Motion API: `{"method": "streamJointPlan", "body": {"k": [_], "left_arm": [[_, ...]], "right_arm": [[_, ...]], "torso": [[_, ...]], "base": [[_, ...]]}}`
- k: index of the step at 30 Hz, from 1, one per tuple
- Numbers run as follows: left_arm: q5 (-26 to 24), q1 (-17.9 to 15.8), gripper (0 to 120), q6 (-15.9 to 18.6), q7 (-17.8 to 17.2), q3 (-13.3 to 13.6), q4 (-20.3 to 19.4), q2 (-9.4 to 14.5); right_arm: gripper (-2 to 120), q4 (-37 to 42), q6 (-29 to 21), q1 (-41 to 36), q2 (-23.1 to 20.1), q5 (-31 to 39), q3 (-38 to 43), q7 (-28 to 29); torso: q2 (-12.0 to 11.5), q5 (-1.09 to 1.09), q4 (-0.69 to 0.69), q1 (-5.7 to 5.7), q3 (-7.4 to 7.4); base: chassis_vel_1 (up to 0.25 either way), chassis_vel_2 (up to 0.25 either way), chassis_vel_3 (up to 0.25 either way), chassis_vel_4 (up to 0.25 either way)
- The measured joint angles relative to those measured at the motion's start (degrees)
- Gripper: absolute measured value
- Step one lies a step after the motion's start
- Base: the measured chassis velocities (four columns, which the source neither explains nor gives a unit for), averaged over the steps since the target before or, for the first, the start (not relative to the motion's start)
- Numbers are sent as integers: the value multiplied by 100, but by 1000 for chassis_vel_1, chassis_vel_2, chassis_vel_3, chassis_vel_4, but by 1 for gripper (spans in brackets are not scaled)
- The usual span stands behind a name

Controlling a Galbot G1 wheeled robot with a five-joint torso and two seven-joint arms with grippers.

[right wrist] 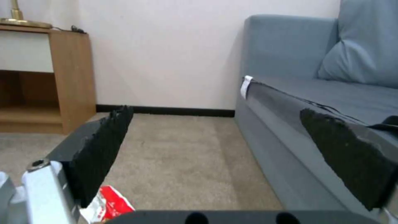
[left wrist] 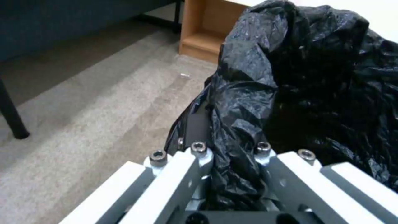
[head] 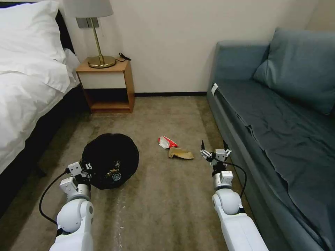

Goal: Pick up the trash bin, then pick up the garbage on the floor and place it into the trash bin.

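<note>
Left gripper point(head: 87, 170) is pinched down on the near rim of the small round trash bin w/ the crinkly, glossy black plastic bag liner point(head: 111, 165). In the left wrist view the liner point(left wrist: 290, 77) is bunched up between the metal fingers point(left wrist: 188, 168), so it's def clamped on the bag edge and prob the rim under it, though the rim itself is hidden by plastic. Bin sits low over the short-pile beige carpet point(head: 164, 205), near the bed side; can't tell if it's touching the floor or lifted. Some bits of stuff are lying at the bottom of the bag, too small to ID.

Right gripper point(head: 215, 148) hangs beside the blue-grey fabric sofa point(head: 279, 132), fingers spread wide w/ nothing between them. The right wrist view shows the rough black foam-like pads point(right wrist: 104, 149) well apart.

Two garbage pieces left on the carpet, between bin and right gripper: a red-and-white crumpled wrapper point(head: 167, 142) and a flat tan paper scrap point(head: 180, 153), just touching each other. Wooden nightstand point(head: 106, 83) w/ a brass lamp point(head: 99, 52) against the back wall.
</note>
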Motion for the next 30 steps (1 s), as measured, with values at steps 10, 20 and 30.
{"method": "streamJointPlan", "body": {"k": [10, 20, 30], "left_arm": [[2, 32, 3, 1, 0, 2, -84, 3], [5, 87, 3, 2, 4, 4, -100, -7], [15, 120, 3, 2, 7, 5, -147, -16]], "right_arm": [[100, 46, -11, -30, 37, 5, 18, 8], [100, 87, -18, -104, 35, 5, 63, -21], [100, 117, -18, -131, 24, 5, 82, -45]], "torso": [[0, 0, 0, 0, 0], [0, 1, 0, 0, 0], [0, 0, 0, 0, 0]], "base": [[-86, 74, 89, -81], [-93, 109, 101, -94], [-128, 115, 127, -114]]}}
